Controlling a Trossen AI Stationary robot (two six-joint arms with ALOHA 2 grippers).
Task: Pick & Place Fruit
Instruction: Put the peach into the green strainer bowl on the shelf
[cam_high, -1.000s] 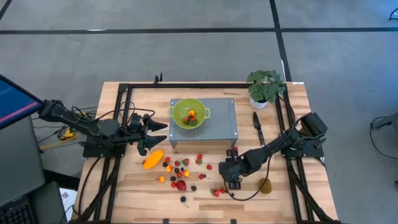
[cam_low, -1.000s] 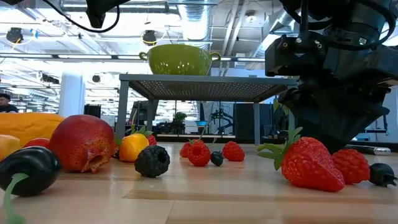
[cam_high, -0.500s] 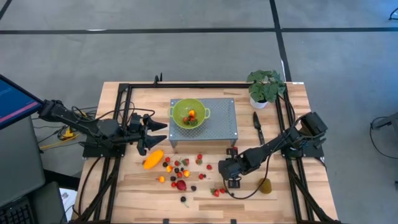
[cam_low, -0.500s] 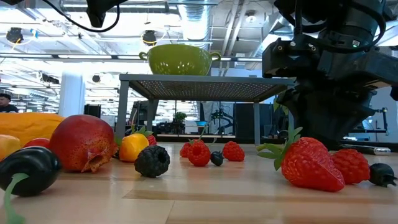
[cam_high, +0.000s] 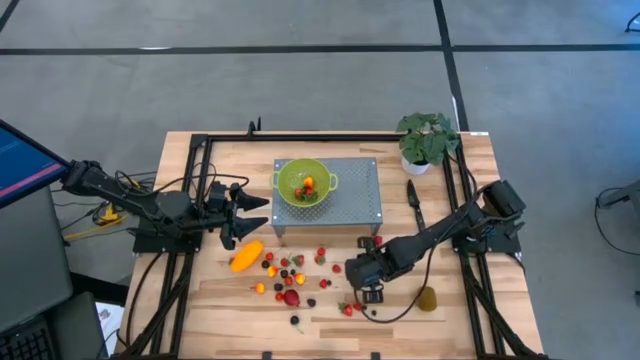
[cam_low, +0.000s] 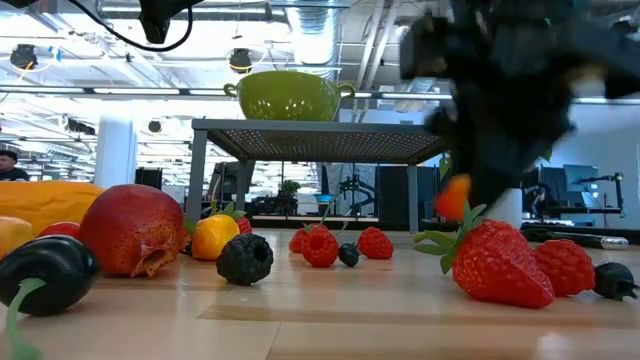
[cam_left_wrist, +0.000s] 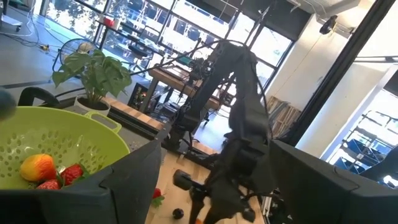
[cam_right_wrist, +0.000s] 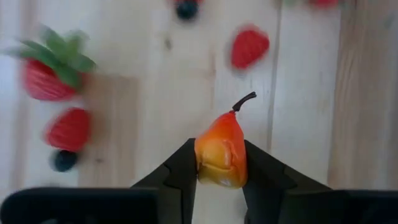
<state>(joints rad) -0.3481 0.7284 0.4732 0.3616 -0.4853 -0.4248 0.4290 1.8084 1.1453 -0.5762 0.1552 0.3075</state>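
My right gripper (cam_high: 362, 274) hangs over the table's near middle, shut on a small orange-red pear-shaped fruit (cam_right_wrist: 219, 152), which also shows in the low view (cam_low: 453, 197). Below it, strawberries (cam_low: 495, 262) and dark berries lie loose on the wood. More small fruit, a long orange-yellow fruit (cam_high: 246, 256) and a red round fruit (cam_high: 291, 297) lie to the left. A brown-green oval (cam_high: 427, 298) lies to the right. My left gripper (cam_high: 240, 213) waits open left of the stand. My right gripper pinches the pear-shaped fruit's fat lower half (cam_right_wrist: 211, 165) between its two fingers (cam_right_wrist: 180, 171). The fingers come from above, pointing steeply down. The fruit's narrow stem end (cam_right_wrist: 244, 99) sticks out past the fingertips, and the fruit is lifted clear of the table.
A green colander (cam_high: 303, 182) holding a few fruit stands on a raised grey mesh stand (cam_high: 355, 195) at the table's far middle. A black-handled knife (cam_high: 414, 200) and a potted plant (cam_high: 428, 138) are at the far right. Black rails run along both sides.
My right gripper has risen and shifted a little toward the table's left edge. The small pear-shaped fruit has come up with it and now hangs clear of the table, above the strawberries.
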